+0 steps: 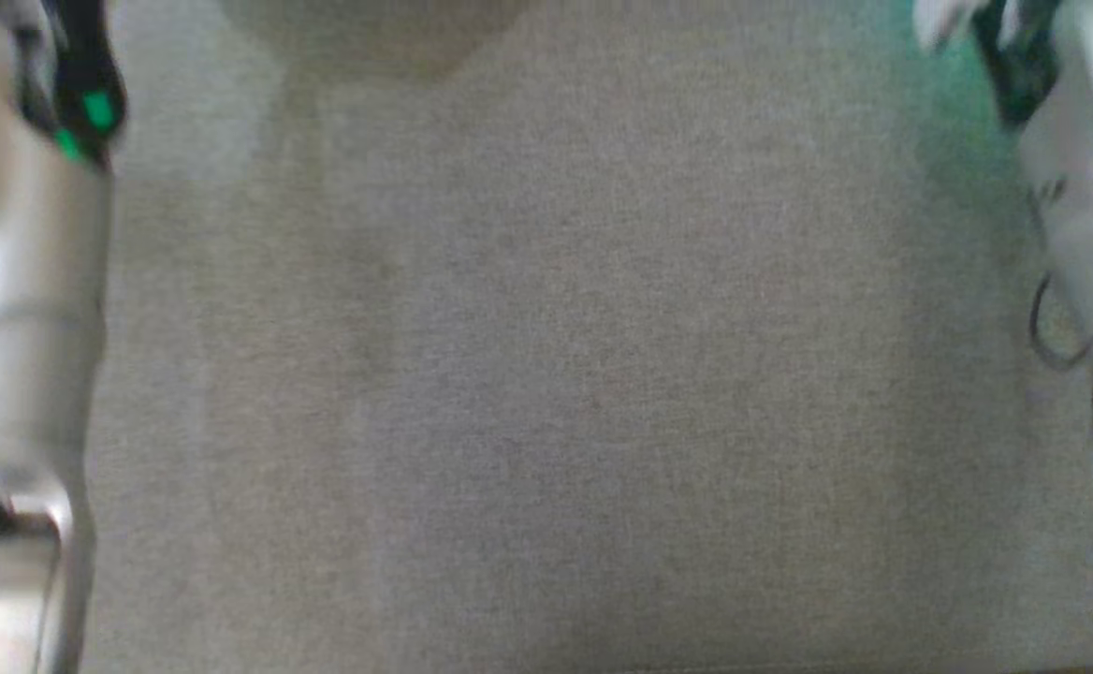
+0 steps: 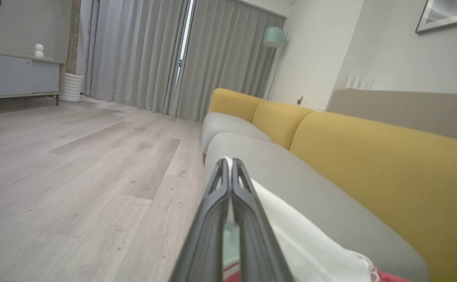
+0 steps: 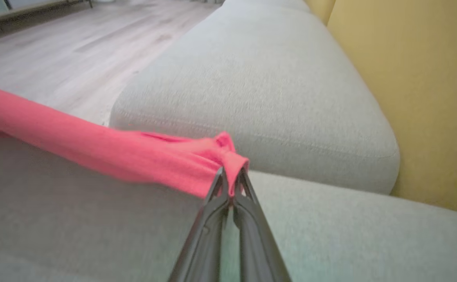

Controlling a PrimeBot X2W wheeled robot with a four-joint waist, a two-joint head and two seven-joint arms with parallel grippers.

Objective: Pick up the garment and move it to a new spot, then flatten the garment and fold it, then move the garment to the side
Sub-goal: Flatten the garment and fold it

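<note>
Two pincers, right pincer (image 3: 232, 174) pinching pink garment (image 3: 95, 145) above grey sofa cushion (image 3: 252, 78), left pincer (image 2: 230, 162) pinching white cloth (image 2: 310, 243)

The garment (image 3: 107, 152) is coral pink, bunched into a taut roll that runs from centre toward nine o'clock over the grey sofa seat (image 3: 252, 78). Its other end is white with red trim.
</note>
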